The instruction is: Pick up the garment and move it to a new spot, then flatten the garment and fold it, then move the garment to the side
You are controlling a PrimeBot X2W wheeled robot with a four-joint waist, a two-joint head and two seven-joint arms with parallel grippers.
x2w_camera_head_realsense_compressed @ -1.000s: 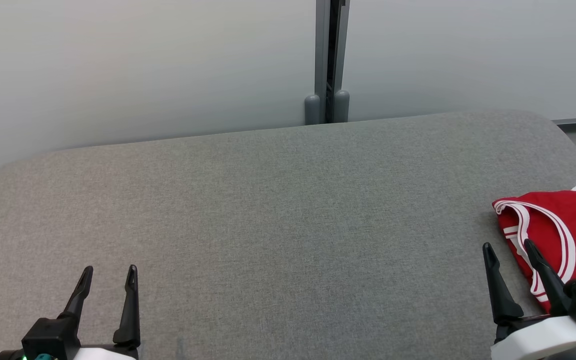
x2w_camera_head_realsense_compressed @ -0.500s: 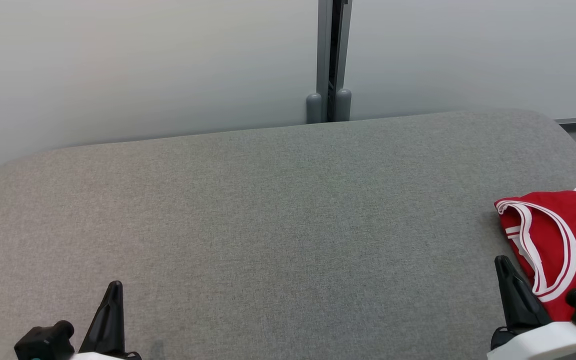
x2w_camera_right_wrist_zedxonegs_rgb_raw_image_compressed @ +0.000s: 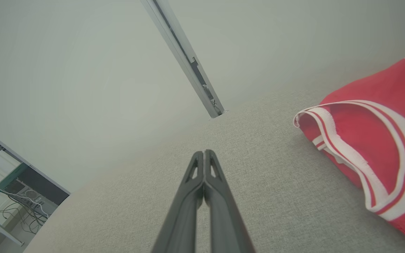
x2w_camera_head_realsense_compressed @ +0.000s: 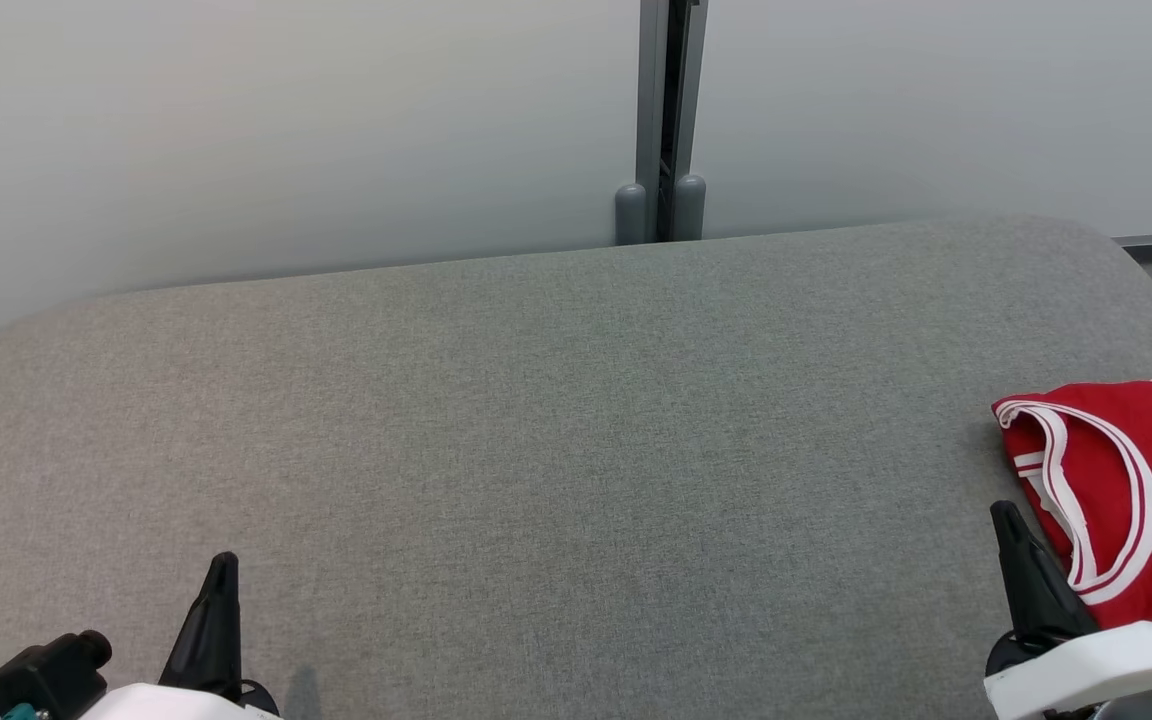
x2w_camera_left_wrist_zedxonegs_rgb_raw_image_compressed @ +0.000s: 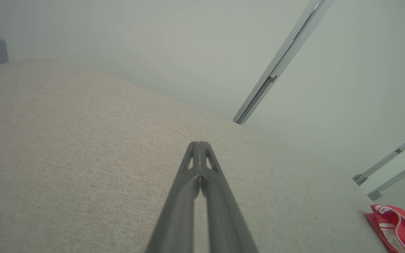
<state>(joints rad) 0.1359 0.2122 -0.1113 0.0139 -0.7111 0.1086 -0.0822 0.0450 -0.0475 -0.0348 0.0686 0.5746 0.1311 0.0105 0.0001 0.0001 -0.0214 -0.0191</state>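
The garment point(x2w_camera_head_realsense_compressed: 1116, 490), a red jersey with white trim, lies at the far right of the grey worktop point(x2w_camera_head_realsense_compressed: 576, 450) and runs off the head view's right edge. Its long axis is therefore hard to judge; it probably extends rightward. The right gripper point(x2w_camera_head_realsense_compressed: 1008, 515) is much the nearer. Its fingers are pressed together and hold nothing, and the jersey sits just beside them, to the right and slightly ahead, with its banded armhole edge turned toward them. In the right wrist view, bare fabric separates the fingertips from the cloth. The left gripper point(x2w_camera_head_realsense_compressed: 223, 570), also pressed together and empty, is well apart across the worktop. A reach would need the right fingers spread and swung rightward.
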